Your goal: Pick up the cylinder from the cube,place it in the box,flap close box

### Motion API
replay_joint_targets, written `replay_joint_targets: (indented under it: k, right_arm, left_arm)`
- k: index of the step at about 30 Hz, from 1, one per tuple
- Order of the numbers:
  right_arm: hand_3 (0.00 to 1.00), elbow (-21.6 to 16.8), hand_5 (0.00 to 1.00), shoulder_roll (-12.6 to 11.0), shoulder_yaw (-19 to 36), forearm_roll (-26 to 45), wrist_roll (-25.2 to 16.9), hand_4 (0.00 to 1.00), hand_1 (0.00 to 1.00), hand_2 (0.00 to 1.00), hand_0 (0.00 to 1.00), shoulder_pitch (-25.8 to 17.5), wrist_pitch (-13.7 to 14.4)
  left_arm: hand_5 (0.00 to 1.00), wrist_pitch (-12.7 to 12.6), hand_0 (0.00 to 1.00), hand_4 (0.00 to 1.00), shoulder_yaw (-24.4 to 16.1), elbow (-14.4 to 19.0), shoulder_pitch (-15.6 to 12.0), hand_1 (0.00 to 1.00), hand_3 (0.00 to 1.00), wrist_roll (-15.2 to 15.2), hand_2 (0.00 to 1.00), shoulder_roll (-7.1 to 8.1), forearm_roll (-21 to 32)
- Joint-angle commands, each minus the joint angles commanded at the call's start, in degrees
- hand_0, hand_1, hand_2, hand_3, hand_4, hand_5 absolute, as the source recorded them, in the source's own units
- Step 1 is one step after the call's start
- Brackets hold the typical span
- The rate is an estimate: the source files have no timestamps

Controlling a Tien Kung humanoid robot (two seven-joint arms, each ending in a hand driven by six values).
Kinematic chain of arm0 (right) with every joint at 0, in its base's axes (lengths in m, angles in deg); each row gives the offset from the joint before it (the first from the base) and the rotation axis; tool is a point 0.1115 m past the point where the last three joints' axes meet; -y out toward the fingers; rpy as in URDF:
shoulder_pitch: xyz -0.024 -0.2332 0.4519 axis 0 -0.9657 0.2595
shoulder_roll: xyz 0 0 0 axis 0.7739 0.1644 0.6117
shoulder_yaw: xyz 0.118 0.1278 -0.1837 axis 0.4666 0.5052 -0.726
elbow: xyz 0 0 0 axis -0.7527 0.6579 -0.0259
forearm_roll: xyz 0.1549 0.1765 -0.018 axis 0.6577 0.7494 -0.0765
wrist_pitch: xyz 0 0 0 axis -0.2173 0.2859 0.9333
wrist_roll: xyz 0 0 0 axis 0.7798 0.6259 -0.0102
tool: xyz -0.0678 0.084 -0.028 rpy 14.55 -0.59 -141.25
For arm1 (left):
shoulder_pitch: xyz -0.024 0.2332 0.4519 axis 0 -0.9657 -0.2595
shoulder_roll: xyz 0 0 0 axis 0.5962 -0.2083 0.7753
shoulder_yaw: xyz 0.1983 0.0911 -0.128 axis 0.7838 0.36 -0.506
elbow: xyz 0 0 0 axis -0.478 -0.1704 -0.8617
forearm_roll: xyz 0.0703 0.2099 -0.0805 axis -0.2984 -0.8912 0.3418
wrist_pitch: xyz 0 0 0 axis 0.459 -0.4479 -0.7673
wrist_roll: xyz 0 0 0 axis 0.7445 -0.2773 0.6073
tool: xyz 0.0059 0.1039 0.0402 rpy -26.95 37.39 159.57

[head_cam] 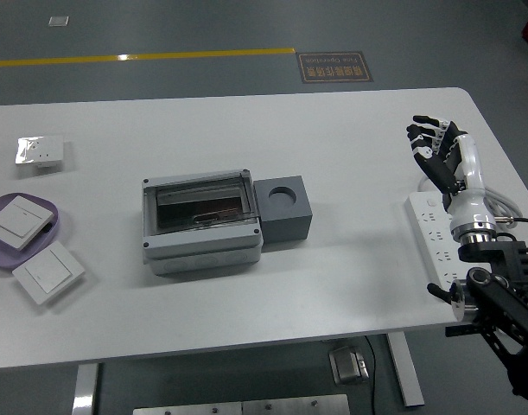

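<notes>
Your right hand (442, 154) hung at the right of the frame, fingers spread and empty; the closed box (202, 223) and the cube (283, 210) sat at centre, with the cylinder possibly inside the box.

A white bench (246, 285) fills most of the frame. At its left edge sits a purple plate (54, 226) carrying a white wall switch (17, 220); a second wall switch (47, 272) lies just below it on the bench. Farther up the left side lies a small switch in shiny wrapping (38, 151). At the right edge lies a white power strip (435, 240) with a coiled white cable (499, 201) beside it. A yellow floor line (143, 57) crosses the top.
</notes>
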Motion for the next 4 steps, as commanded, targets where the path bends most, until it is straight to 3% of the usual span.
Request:
replay_joint_targets:
  k: [4]
  right_arm:
    - [0.635, -0.11, 0.360, 0.10, 0.26, -0.35, 0.09, 0.612, 0.622, 0.584, 0.724, 0.13, -0.02]
  left_arm:
    - [0.229, -0.05, 0.616, 0.688, 0.04, -0.02, -0.04, 0.546, 0.615, -0.01, 0.533, 0.02, 0.04]
